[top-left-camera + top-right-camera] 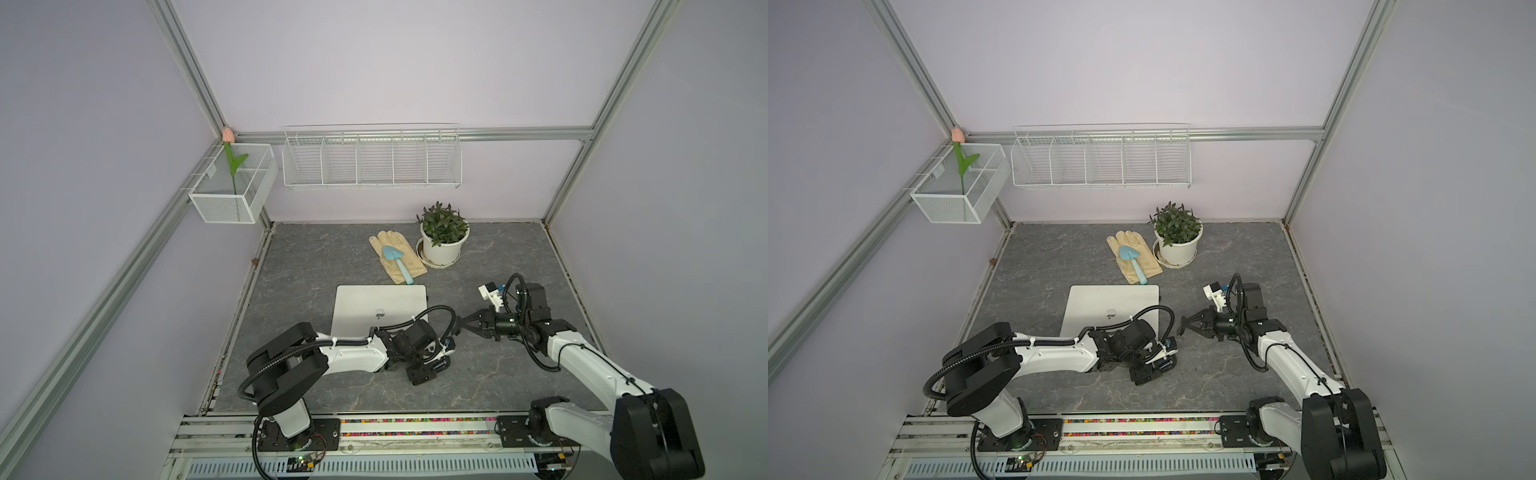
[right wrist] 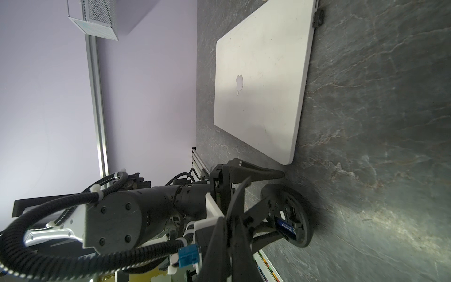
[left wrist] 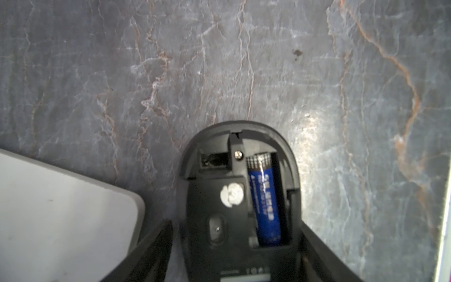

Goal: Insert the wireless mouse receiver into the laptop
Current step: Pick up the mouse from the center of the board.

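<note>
Mouse [image 3: 234, 207] lies belly-up between the left gripper [image 3: 236, 225] prongs, and I cannot tell if they're squeezing! It sits just right of the shut silver laptop [image 1: 374, 303], at its near right corner. Wrist views catch its glossy blue battery [image 3: 264, 202]; from above the arm hides it. Right gripper [image 1: 457, 324] pinched tight. Veined grey slate table [image 1: 324, 257], plain lilac walls [image 1: 415, 62].

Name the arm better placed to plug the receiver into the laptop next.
Right, probably. The left gripper is closing around the wireless mouse, its battery bay exposed. The right gripper is shut, free of the mouse, pointing toward the laptop's side edge. Whether it holds the receiver is unclear.
</note>
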### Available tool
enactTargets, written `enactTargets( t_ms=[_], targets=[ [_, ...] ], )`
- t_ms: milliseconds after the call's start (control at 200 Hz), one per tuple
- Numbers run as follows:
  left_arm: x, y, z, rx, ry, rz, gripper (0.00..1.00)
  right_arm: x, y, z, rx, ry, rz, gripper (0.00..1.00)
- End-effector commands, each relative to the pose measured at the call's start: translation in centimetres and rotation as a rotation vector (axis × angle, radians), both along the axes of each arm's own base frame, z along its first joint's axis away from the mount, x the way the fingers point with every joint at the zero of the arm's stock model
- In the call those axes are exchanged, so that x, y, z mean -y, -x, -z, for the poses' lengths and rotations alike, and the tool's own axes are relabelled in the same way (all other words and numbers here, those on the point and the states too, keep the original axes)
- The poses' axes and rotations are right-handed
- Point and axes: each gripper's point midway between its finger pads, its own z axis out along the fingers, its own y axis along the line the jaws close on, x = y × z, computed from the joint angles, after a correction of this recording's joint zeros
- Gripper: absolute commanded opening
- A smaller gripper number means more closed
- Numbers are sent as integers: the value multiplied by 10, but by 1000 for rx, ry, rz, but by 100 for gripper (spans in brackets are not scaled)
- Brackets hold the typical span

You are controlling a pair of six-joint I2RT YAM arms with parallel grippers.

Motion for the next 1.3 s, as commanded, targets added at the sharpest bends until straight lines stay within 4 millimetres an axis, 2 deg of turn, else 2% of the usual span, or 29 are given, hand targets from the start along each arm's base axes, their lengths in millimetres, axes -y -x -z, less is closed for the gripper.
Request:
enactTargets(
  t_ms=[0, 805, 915, 1090, 1225, 1295],
  targets=[
    [5, -5, 0, -7, 8, -22, 75, 2, 3, 1, 1, -5, 1, 7],
    [9, -10, 6, -13, 24, -68, 70, 2, 5, 3, 2, 0, 3, 7],
    [8, -10, 10, -19, 16, -76, 64, 2, 5, 3, 3, 1, 3, 7],
    [8, -12, 11, -19, 10, -91, 50, 2, 6, 2, 3, 0, 3, 7],
    [5, -15, 6, 5, 9, -101, 39, 3, 6, -1, 10, -2, 5, 7],
    [2, -17, -2, 13, 13, -101, 38, 3, 6, -4, 13, -7, 6, 7]
  ],
)
